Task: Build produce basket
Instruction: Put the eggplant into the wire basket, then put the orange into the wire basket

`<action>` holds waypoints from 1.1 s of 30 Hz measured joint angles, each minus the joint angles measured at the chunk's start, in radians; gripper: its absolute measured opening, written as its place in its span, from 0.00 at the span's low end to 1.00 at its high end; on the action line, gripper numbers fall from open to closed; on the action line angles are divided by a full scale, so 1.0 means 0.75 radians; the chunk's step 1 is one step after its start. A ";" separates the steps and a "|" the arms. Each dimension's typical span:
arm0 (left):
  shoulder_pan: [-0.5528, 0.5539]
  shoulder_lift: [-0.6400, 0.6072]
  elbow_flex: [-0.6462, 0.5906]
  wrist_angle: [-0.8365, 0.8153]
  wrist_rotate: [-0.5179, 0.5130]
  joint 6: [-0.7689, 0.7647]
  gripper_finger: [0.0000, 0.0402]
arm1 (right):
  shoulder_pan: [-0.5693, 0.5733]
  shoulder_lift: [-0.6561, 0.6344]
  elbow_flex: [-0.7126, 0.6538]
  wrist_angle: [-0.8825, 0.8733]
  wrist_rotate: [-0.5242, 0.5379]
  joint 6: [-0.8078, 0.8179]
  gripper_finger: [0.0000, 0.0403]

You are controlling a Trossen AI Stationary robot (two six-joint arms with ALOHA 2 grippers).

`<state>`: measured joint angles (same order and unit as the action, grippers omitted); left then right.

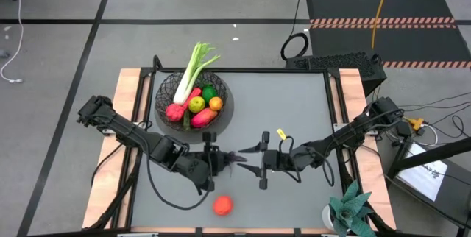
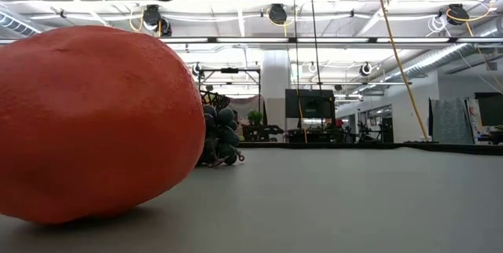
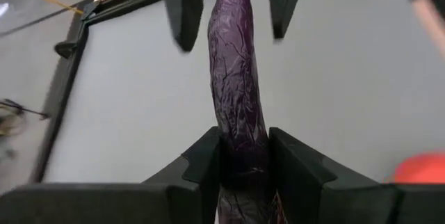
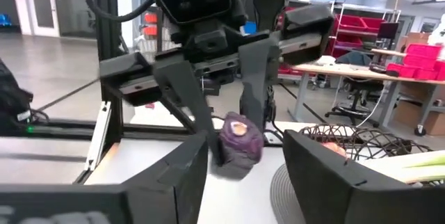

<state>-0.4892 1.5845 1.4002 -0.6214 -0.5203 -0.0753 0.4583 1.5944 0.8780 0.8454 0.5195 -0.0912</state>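
My left gripper (image 1: 221, 160) is shut on the dark purple eggplant (image 1: 239, 157), which points toward the table's right. My right gripper (image 1: 263, 159) is open, and its fingers stand on either side of the eggplant's free end (image 4: 240, 144) with gaps showing. The black wire basket (image 1: 169, 90) sits at the far side; in it are the leek (image 1: 193, 68), pink-red fruits (image 1: 176, 110), an apple (image 1: 196, 104), a lime (image 1: 209, 93), an orange (image 1: 215, 104) and a mango (image 1: 203, 118). A red-orange fruit (image 1: 223, 205) lies near the table's near edge. Grapes (image 2: 220, 139) show in the low view. My left gripper pinches the eggplant's near end (image 3: 243, 147) between its two fingers (image 3: 205, 165). The fingers come slanting down from the table's left and lie along the eggplant. The eggplant sticks out roughly level toward the right gripper, lifted clear of the table.
A spiky teal plant (image 1: 353, 211) stands at the near right corner. The red-orange fruit (image 2: 94, 119) fills the low view's left side. Bare grey table top lies right of the basket and around the grippers.
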 joint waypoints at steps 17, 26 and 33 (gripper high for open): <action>0.406 -0.001 0.000 -0.779 -0.239 0.200 0.29 | 0.001 0.001 -0.001 -0.208 0.214 0.030 0.45; 0.757 -0.001 -0.001 -0.780 -0.031 0.158 0.35 | 0.033 0.000 -0.001 -0.343 0.053 0.225 0.45; 0.736 -0.001 0.001 -0.788 -0.145 0.077 0.64 | 0.130 0.001 -0.001 -0.494 -0.002 0.361 0.45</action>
<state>0.0629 1.5841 1.4009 -1.2124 -0.6293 -0.0174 0.5555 1.5948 0.8772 0.4745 0.5184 0.1793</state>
